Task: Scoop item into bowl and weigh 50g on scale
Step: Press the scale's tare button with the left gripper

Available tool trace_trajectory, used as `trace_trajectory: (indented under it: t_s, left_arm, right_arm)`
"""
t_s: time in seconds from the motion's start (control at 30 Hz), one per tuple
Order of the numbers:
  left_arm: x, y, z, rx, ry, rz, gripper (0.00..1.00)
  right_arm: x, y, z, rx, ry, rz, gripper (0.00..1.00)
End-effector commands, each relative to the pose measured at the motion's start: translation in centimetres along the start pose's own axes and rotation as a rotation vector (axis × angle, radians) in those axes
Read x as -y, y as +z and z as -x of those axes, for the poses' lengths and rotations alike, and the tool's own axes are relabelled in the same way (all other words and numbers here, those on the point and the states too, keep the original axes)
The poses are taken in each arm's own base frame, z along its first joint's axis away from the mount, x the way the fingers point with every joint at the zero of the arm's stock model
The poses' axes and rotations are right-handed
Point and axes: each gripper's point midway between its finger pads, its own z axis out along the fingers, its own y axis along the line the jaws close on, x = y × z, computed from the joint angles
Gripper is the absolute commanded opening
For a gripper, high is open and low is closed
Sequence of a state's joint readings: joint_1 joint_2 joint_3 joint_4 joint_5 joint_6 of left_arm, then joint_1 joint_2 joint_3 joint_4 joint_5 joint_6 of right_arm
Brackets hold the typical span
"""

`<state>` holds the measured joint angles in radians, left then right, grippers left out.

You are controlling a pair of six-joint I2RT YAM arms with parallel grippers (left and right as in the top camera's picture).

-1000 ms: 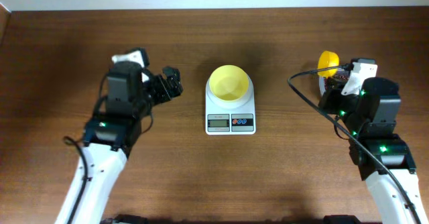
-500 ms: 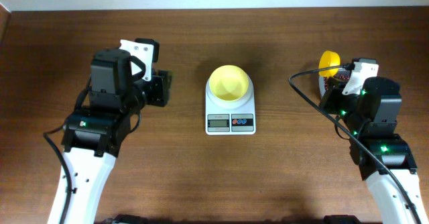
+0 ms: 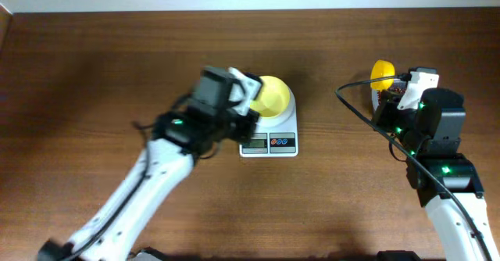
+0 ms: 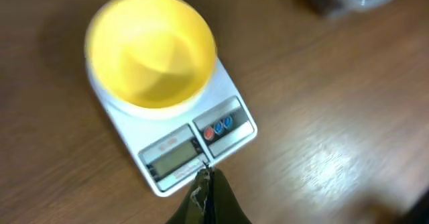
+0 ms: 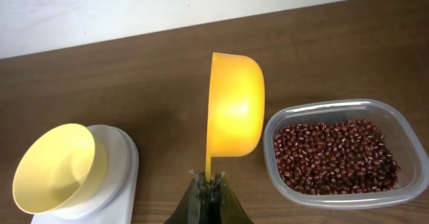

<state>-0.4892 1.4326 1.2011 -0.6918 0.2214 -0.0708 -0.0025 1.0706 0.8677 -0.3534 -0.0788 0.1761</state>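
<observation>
The pale-yellow bowl (image 3: 269,97) (image 4: 151,49) stands empty on the white scale (image 3: 269,140) (image 4: 201,147). My left gripper (image 3: 250,122) (image 4: 204,177) is shut on nothing, its tips in the air well above the scale. To the right, the item, dark red-brown beans (image 5: 332,153), fills a clear tub (image 5: 409,147). My right gripper (image 5: 209,178) is shut on the handle of a yellow scoop (image 5: 234,106) (image 3: 382,73), which is held on edge and empty, left of the tub. In the right wrist view the bowl (image 5: 57,167) and scale (image 5: 117,177) sit at the lower left.
The brown wooden table (image 3: 94,58) reaches a pale wall at the back. In the overhead view the tub (image 3: 378,98) is mostly hidden under my right arm. A black cable (image 3: 355,116) loops from that arm towards the scale.
My left arm has swung right from the table's left side to above the scale, and its gripper has gone from open to shut. The right arm and scoop have not moved.
</observation>
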Motion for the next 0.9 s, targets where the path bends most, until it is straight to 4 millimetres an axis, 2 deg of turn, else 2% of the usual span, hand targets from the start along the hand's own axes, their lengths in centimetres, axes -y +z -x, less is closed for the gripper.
trace_trajectory:
  t_s: [0.0, 0.17, 0.27, 0.57, 0.67, 0.87]
  left_arm:
    - [-0.4, 4.0, -2.1, -0.098, 0.087, 0.154, 0.0]
    - [-0.4, 9.0, -3.6, -0.166, 0.107, 0.156, 0.0]
    - [-0.6, 10.9, -4.8, -0.211, 0.11, 0.157, 0.0]
    - [-0.7, 13.0, -6.2, -0.259, 0.171, 0.15, 0.0]
    - [-0.1, 13.8, -6.9, -0.283, 0.221, 0.137, 0.0]
    - [1.0, 14.0, -7.0, -0.281, 0.292, 0.138, 0.0]
  right_arm:
    - [0.1, 0.0, 1.1, 0.018, -0.009, -0.007, 0.04]
    - [0.1, 0.2, 0.9, 0.011, -0.009, -0.008, 0.04]
    - [0.1, 0.2, 0.9, 0.011, -0.009, -0.008, 0.04]
    - [0.1, 0.2, 0.9, 0.011, -0.009, -0.008, 0.04]
    - [0.1, 0.2, 0.9, 0.011, -0.009, -0.008, 0.04]
    - [0.2, 0.2, 0.9, 0.01, -0.009, -0.008, 0.04]
